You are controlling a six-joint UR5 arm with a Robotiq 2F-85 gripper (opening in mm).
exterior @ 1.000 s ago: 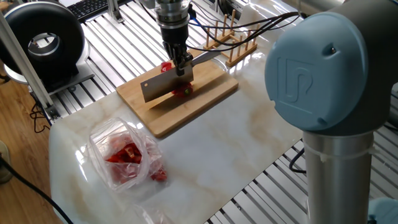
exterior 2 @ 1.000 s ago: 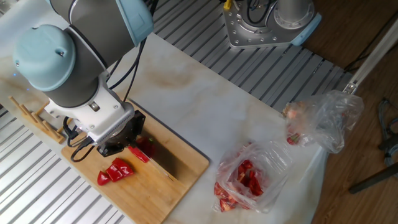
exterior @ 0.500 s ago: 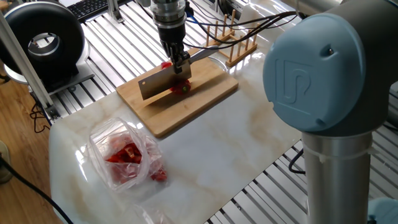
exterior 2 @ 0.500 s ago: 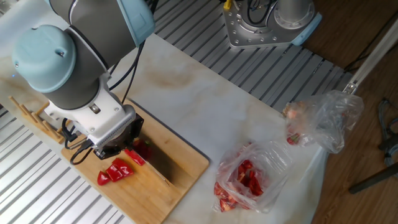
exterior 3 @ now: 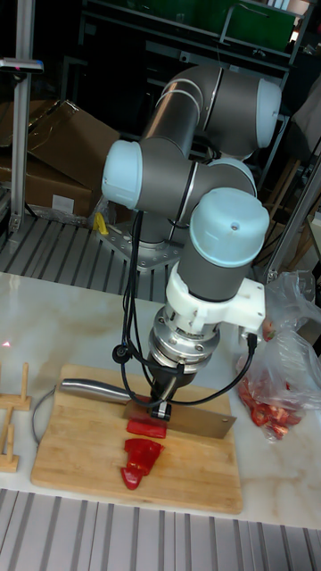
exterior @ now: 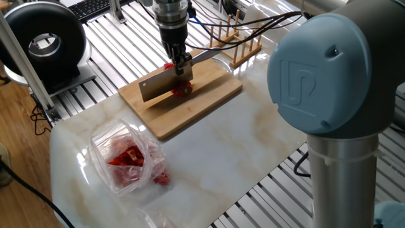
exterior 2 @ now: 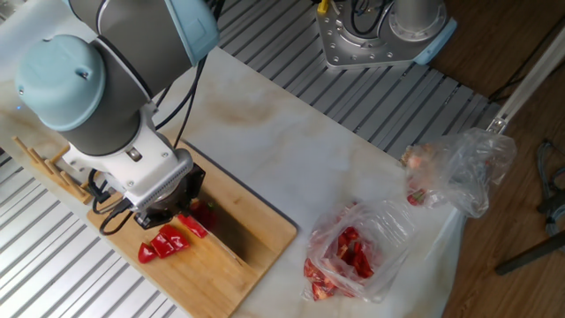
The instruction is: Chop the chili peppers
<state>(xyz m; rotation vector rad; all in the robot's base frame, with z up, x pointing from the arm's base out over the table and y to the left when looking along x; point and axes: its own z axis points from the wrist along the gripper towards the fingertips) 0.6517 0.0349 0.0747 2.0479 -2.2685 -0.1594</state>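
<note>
Cut pieces of red chili peppers point(exterior 3: 142, 460) lie on the wooden cutting board point(exterior 3: 193, 479). My gripper point(exterior 3: 164, 403) is shut on a cleaver, whose blade point(exterior 3: 201, 426) rests edge-down on the board just behind the pieces, its handle point(exterior 3: 89, 388) sticking out left. In one fixed view the blade point(exterior: 158, 87) stands across the board point(exterior: 196, 106), with a chili piece point(exterior: 184, 90) at its right end and another point(exterior: 168, 66) behind the gripper point(exterior: 179, 64). From the other side, chili pieces point(exterior 2: 164, 245) lie left of the gripper point(exterior 2: 169, 210).
A see-through plastic bag point(exterior: 126, 158) with red pieces lies on the marble table near its front corner. A second crumpled bag point(exterior 2: 459, 168) sits at the table edge. A wooden rack point(exterior: 237, 38) stands behind the board. A black round device point(exterior: 41, 41) is beyond the table.
The gripper and cleaver have shifted a little to the left along the board. The chili piece at the blade has shifted a little with them; the other pieces and the bags stay where they were.
</note>
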